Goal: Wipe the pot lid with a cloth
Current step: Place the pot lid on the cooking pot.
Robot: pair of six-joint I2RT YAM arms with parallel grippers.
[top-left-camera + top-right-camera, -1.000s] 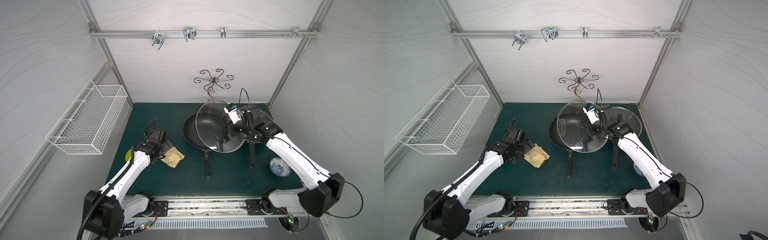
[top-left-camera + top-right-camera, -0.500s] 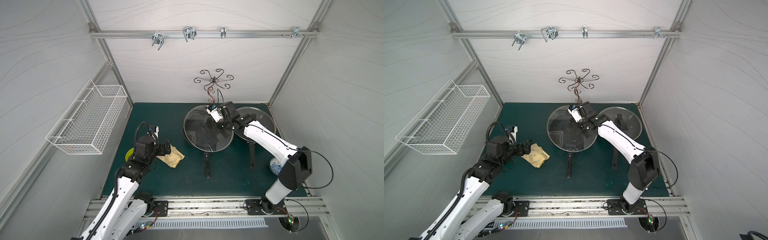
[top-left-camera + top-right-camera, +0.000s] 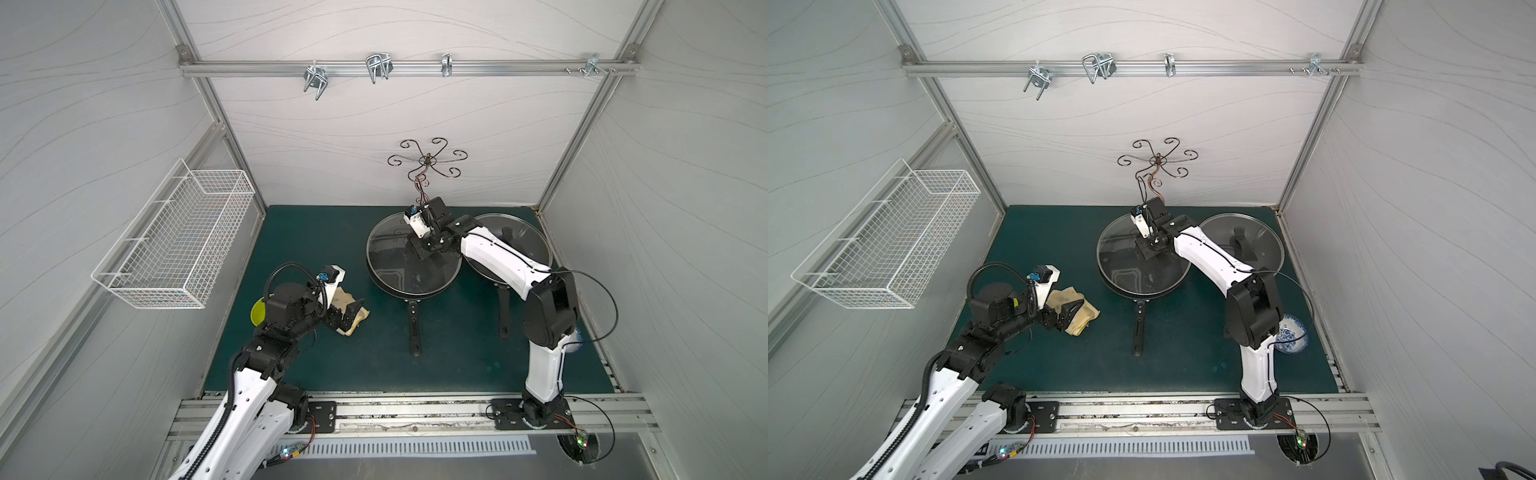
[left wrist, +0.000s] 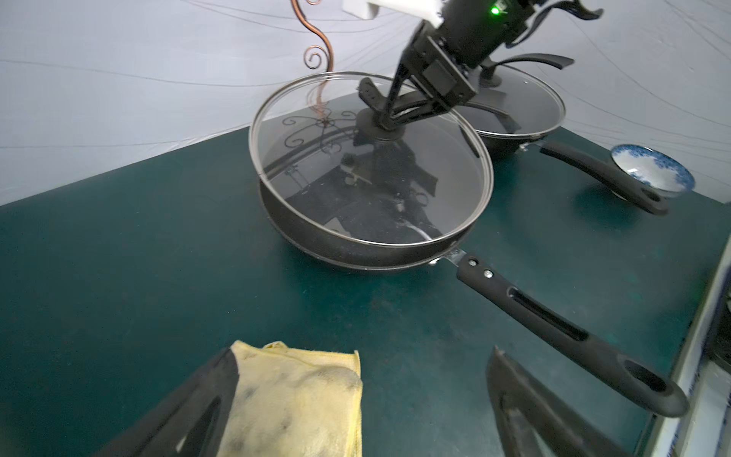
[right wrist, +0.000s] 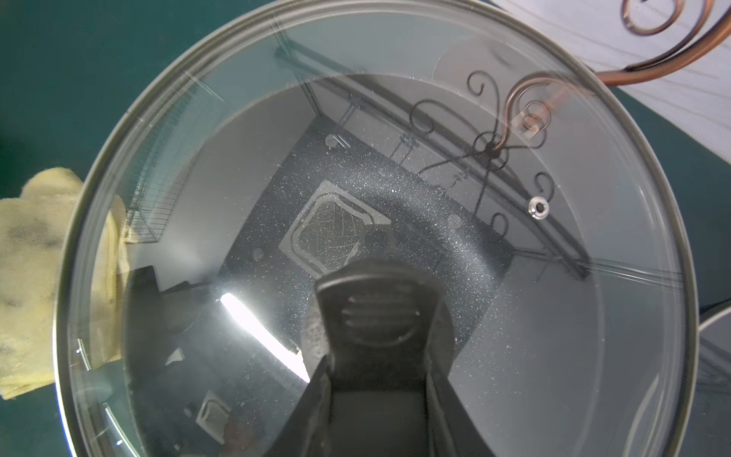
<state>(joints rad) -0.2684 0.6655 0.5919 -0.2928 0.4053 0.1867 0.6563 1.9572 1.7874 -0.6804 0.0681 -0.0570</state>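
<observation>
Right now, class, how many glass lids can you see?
2. The tilted lid, held by the right claw, rests on the middle pan; the flat lid covers the side pan. None seems hidden.

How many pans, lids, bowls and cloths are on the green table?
Pans: 2 (middle pan, corner pan)
Lids: 2 (gripped lid, corner lid)
Bowls: 2 (blue-and-white bowl, lime-green bowl half hidden)
Cloths: 1 (yellow cloth)
Total: 7

Your left gripper (image 4: pixel 362 356) stands wide open over the pale yellow, smudged cloth (image 4: pixel 300 399) on the dark green mat (image 4: pixel 118 257). Beyond, your right gripper (image 4: pixel 389 120) clamps the black knob (image 4: pixel 370 97) of the round glass lid (image 4: pixel 336 190), tilted over the black frying pan (image 4: pixel 300 233).
</observation>
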